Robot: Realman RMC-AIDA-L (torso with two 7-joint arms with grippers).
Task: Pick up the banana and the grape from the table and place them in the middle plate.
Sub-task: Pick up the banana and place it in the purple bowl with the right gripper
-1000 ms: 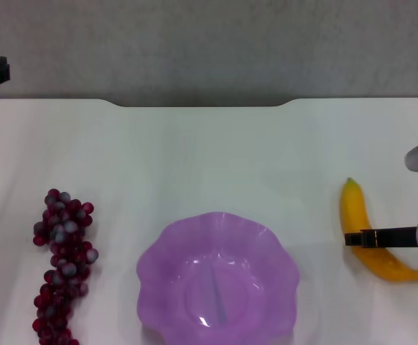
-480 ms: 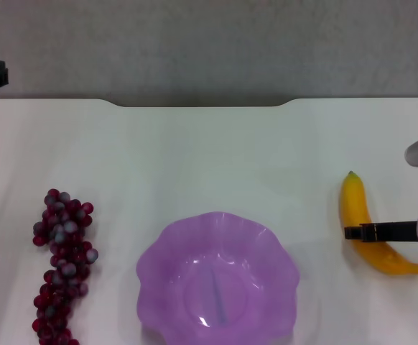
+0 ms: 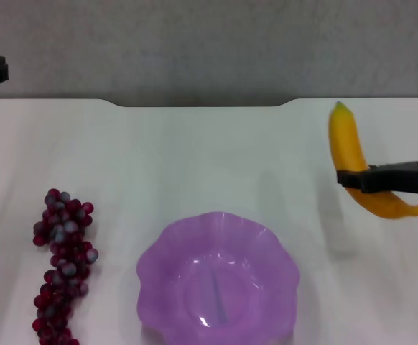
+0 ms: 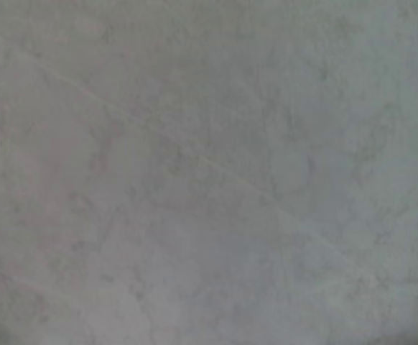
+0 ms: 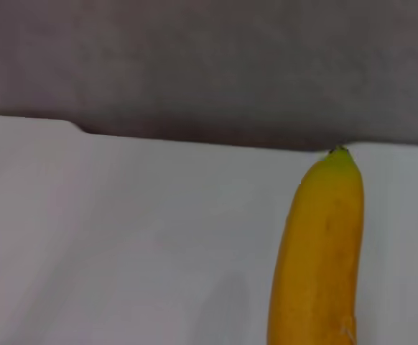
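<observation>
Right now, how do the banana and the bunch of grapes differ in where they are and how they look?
The banana is clamped in the right hand, lifted off the table on the robot's right; the grape bunch lies untouched on the table at its left. The banana is one smooth, curved yellow piece; the grape bunch is many small dark red-purple balls. Both are elongated, and neither is in the middle plate yet.

Your left wrist view: a flat, mottled grey-green surface (image 4: 209,172) filling the frame, faint pale diagonal lines crossing it.
</observation>
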